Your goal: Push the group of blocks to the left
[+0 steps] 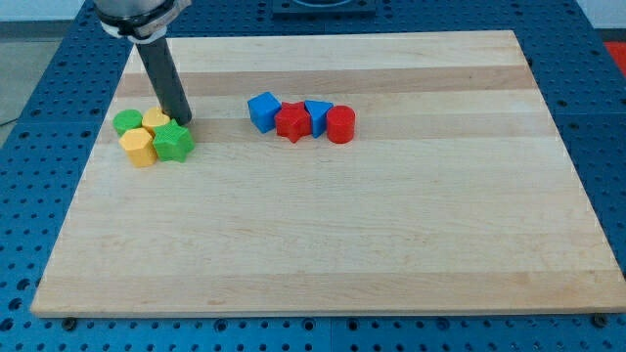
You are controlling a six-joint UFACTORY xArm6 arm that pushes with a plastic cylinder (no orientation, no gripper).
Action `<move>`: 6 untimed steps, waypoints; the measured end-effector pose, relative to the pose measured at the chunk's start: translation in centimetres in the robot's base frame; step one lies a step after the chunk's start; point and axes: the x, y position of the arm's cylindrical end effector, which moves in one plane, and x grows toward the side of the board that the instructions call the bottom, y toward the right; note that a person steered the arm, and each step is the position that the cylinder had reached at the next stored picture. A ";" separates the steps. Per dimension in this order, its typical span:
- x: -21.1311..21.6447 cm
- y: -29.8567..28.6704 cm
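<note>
Two groups of blocks lie on the wooden board. At the view's left: a green round block, a yellow block partly hidden behind the rod, a yellow hexagonal block and a green star block, all touching. Near the middle top: a blue cube, a red star block, a blue triangular block and a red cylinder in a touching row. My tip rests at the top right edge of the green star block, right of the hidden yellow block.
The board sits on a blue perforated table. The left group lies close to the board's left edge. The arm's body hangs over the board's top left corner.
</note>
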 end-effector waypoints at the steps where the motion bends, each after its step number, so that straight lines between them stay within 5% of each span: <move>1: 0.0 1.1; 6: 4.2 4.0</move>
